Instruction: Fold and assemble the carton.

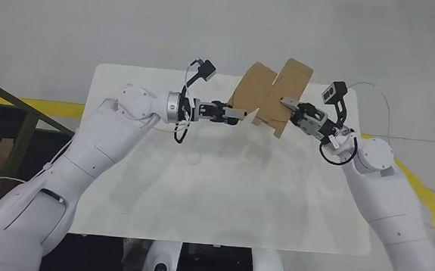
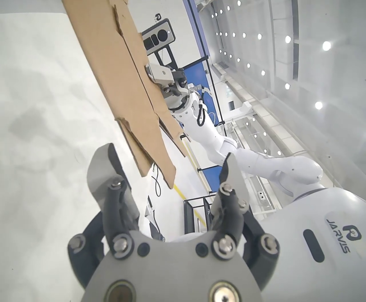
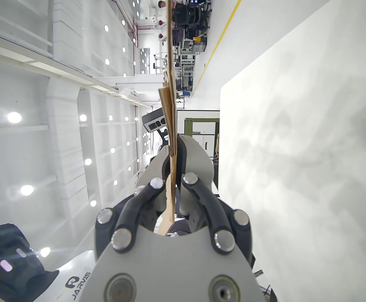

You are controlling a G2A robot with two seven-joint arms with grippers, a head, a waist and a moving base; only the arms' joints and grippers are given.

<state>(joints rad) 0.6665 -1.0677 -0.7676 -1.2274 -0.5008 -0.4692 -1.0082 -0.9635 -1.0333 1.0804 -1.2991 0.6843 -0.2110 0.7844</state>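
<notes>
While my right tool (image 1: pixel 288 103) pinches one edge of the carton (image 1: pixel 270 90) tight between its fingers, the flattened brown cardboard hangs tilted in the air above the far part of the white tabletop (image 1: pixel 198 195). My left tool (image 1: pixel 239 114) sits just beside the carton's opposite lower corner, its fingers spread wide with nothing in them. I judge the carton light and fairly stiff across its panels, but floppy at the creases and loose flaps, and likely to crush or tear if squeezed hard. It looks best taken on a flat panel edge close to a crease, not on a flap tip, so that the panels can be swung apart.
</notes>
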